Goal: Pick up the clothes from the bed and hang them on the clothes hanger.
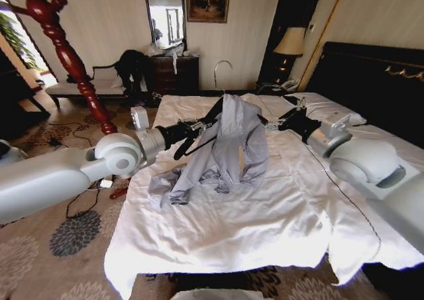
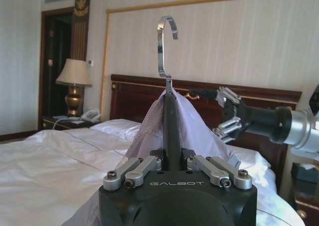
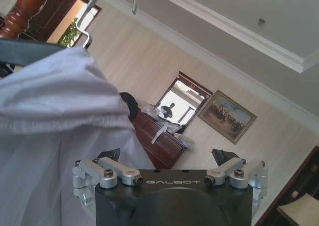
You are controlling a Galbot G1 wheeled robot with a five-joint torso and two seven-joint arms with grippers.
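The shirt (image 1: 232, 141) drapes over the hanger (image 2: 169, 121), its tail trailing on the bed (image 1: 265, 214). The left end effector (image 1: 199, 128) is clamped on the hanger; the right end effector (image 1: 281, 122) hovers beside, fingers apart.

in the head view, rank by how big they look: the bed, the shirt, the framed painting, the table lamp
Largest to smallest:
1. bed
2. shirt, draped on the hanger the left gripper holds
3. framed painting
4. table lamp

The painting and lamp look close in size and both stand far back, so their order is unsure.
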